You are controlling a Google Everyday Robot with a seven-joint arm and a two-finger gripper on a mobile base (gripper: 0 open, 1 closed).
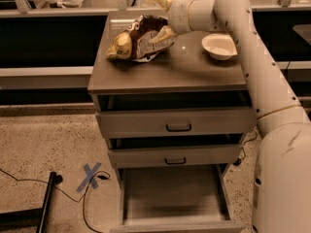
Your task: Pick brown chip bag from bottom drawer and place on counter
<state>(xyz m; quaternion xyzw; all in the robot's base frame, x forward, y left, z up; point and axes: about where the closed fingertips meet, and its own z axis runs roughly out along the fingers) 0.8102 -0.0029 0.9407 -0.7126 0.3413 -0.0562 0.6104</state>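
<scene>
The brown chip bag (pixel 137 40) lies on the counter (pixel 194 72) near its back left corner, dark brown with a tan-yellow left end. My gripper (pixel 155 19) reaches in from the right at the bag's right end. Its fingers are spread apart: the upper finger (pixel 162 4) is above the bag and the lower finger (pixel 163 34) rests against the bag's right side. The bottom drawer (pixel 172 198) is pulled out below, with its flat grey floor bare.
A white bowl (pixel 219 46) stands on the counter's right side, under my arm. The two upper drawers (pixel 177 123) with black handles are slightly open. A cable and a blue tape cross (pixel 91 176) lie on the floor to the left.
</scene>
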